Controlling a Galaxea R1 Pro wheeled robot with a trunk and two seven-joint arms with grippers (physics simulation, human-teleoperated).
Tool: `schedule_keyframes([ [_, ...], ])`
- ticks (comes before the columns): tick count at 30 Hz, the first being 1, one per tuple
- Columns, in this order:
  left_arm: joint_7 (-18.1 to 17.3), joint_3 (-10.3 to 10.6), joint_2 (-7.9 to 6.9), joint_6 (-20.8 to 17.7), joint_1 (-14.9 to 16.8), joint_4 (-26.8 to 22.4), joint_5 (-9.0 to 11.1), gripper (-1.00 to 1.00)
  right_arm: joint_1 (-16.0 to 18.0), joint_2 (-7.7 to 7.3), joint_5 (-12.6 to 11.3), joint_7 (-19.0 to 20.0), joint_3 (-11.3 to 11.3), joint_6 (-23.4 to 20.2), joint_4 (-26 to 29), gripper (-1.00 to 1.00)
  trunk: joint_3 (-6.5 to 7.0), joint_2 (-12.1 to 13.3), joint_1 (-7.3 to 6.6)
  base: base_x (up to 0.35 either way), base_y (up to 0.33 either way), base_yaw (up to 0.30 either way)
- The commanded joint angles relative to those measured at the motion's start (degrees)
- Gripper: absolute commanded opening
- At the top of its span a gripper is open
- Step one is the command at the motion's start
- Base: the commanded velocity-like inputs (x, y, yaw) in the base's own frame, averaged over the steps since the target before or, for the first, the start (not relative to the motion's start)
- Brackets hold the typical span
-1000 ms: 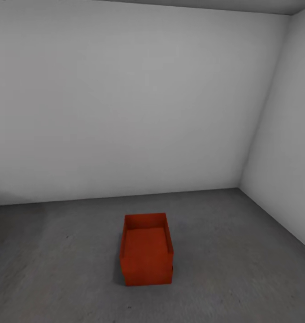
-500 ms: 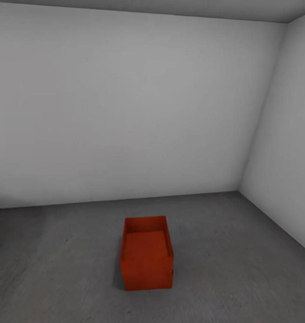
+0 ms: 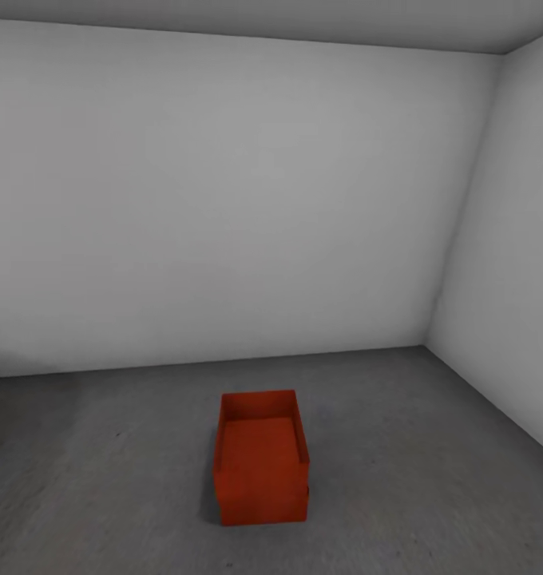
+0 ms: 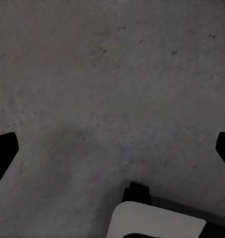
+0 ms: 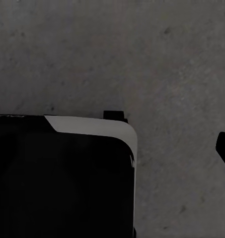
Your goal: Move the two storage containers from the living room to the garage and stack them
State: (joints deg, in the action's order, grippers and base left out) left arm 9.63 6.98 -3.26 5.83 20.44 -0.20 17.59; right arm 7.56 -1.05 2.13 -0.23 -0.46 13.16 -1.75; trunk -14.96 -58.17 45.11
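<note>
Both arms hanging down over the grey floor (image 4: 112,74). Left gripper (image 4: 112,148) spread wide; right one (image 5: 211,148) hard to tell. Red container (image 3: 260,459) standing on floor near white wall (image 3: 223,200).

I see one plain red-orange box (image 3: 260,459), its inner floor a lighter orange than its shaded back wall, with no print on it. Under the box, the floor (image 3: 104,479) is dark grey, matte and faintly mottled. Behind the box, the walls (image 3: 223,200) are plain white, shading to pale grey. Above them the ceiling (image 3: 303,20) is grey. Through my wrist cameras the floor shows darker specks, the finger (image 4: 3,153) tips are black, and the robot base (image 5: 62,178) is black with a white edge.
</note>
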Motion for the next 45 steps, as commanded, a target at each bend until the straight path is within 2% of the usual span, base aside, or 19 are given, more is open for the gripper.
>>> schedule_keyframes([
  [1,0.1,0.5,0.01,0.1,0.0,0.0,0.5,1.0,0.1,-0.01,0.2,0.0,-0.1,0.4,-0.2,1.0,0.03,0.0,0.0,0.0,0.0,0.0],
  [45,0.1,0.5,0.01,0.1,0.0,0.0,0.5,1.0,0.1,-0.04,0.2,0.0,-0.1,0.3,-0.2,1.0,4.16,0.0,0.0,0.0,0.0,0.0],
])
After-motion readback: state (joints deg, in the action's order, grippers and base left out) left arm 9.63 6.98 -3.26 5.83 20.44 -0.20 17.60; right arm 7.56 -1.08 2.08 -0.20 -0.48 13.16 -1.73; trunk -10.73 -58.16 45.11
